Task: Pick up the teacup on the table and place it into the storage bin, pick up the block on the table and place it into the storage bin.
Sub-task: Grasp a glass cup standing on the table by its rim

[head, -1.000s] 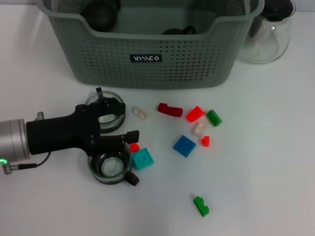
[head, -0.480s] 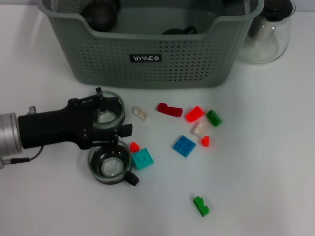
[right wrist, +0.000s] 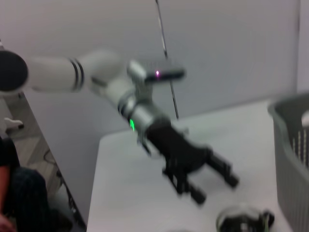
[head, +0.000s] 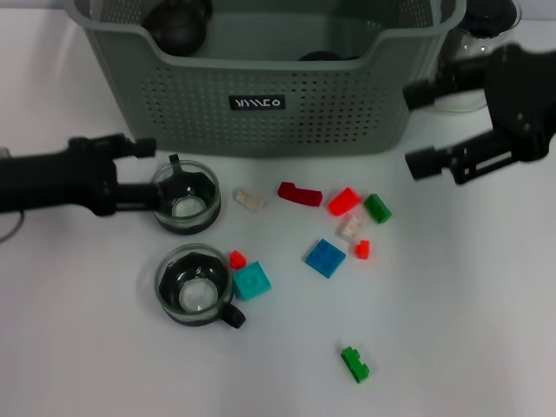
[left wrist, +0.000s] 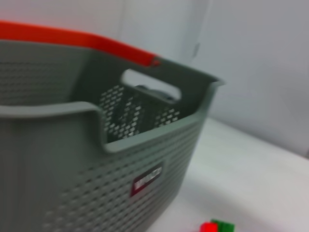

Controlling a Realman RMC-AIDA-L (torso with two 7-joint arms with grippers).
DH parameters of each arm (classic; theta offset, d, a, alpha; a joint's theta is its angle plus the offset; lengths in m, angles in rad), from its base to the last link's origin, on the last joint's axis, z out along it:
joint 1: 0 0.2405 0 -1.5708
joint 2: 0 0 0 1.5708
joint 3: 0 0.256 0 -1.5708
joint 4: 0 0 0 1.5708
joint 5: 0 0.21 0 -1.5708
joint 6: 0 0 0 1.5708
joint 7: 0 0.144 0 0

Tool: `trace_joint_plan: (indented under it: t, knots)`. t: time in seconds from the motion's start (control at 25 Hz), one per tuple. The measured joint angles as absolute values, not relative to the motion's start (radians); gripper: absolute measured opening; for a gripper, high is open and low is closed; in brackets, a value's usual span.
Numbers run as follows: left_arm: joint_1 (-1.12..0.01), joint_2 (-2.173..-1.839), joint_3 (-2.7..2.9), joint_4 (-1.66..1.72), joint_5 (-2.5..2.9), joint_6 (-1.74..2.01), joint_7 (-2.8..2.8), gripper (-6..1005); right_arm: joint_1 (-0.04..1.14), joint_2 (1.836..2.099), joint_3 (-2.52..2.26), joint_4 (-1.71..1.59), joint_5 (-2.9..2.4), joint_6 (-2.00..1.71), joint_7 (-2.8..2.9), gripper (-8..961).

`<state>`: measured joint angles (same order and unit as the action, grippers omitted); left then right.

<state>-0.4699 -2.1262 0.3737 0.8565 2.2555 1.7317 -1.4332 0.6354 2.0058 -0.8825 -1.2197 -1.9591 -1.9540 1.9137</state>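
Note:
Two clear glass teacups stand on the white table: one (head: 185, 198) near the bin, one with a dark handle (head: 198, 287) in front of it. Loose blocks lie to their right: teal (head: 251, 281), blue (head: 326, 257), dark red (head: 300, 193), red (head: 344, 201), green (head: 377, 208). The grey-green storage bin (head: 261, 104) stands at the back. My left gripper (head: 143, 175) is open and empty, just left of the nearer-bin teacup. My right gripper (head: 415, 128) is open and empty, above the table right of the bin.
A clear glass carafe (head: 476, 52) stands behind the right gripper. Dark objects (head: 178, 22) lie in the bin. A lone green block (head: 354, 363) sits near the front. The right wrist view shows the left gripper (right wrist: 207, 181) and a teacup (right wrist: 244, 220).
My left gripper has pulled back to the left, off the two teacups, still open. My right gripper has come into view at the right of the bin.

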Motion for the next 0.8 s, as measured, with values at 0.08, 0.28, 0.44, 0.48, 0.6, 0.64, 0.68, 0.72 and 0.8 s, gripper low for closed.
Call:
trace_joint_plan:
  t: [0.08,0.28,0.44,0.48,0.6,0.64,0.68,0.72,0.8]
  knots:
    - [-0.471,-2.127,0.413,0.941,2.26,1.732,-1.526,871,0.634,2.008,-0.885,-1.205,-2.003,-1.955,1.914,937]
    - [-0.48,-2.141,0.555,1.142,2.334,1.732,-1.756,871,0.634,2.022,-0.889,-1.195,-2.105,-1.956,1.914,935]
    - [-0.486,-2.158,0.706,1.259,2.437,1.732,-1.86,870,0.638,2.027,-0.89,-1.17,-2.139,-1.956,1.916,931]
    - [-0.486,-2.163,0.74,1.284,2.459,1.732,-1.87,870,0.64,2.027,-0.89,-1.164,-2.141,-1.956,1.917,931]
    - [-0.491,-2.169,0.801,1.323,2.486,1.728,-1.893,870,0.642,2.031,-0.886,-1.158,-2.142,-1.952,1.916,931]
    - [-0.496,-2.169,0.807,1.323,2.488,1.726,-1.905,870,0.643,2.033,-0.884,-1.158,-2.142,-1.952,1.915,931]
    - [-0.505,-2.168,0.811,1.324,2.493,1.722,-1.922,870,0.643,2.036,-0.883,-1.157,-2.143,-1.951,1.914,931]
    - [-0.515,-2.167,0.813,1.325,2.502,1.716,-1.947,870,0.642,2.038,-0.883,-1.157,-2.143,-1.951,1.913,931]
    - [-0.526,-2.167,0.827,1.328,2.525,1.697,-2.003,870,0.64,2.041,-0.883,-1.157,-2.143,-1.948,1.913,931]
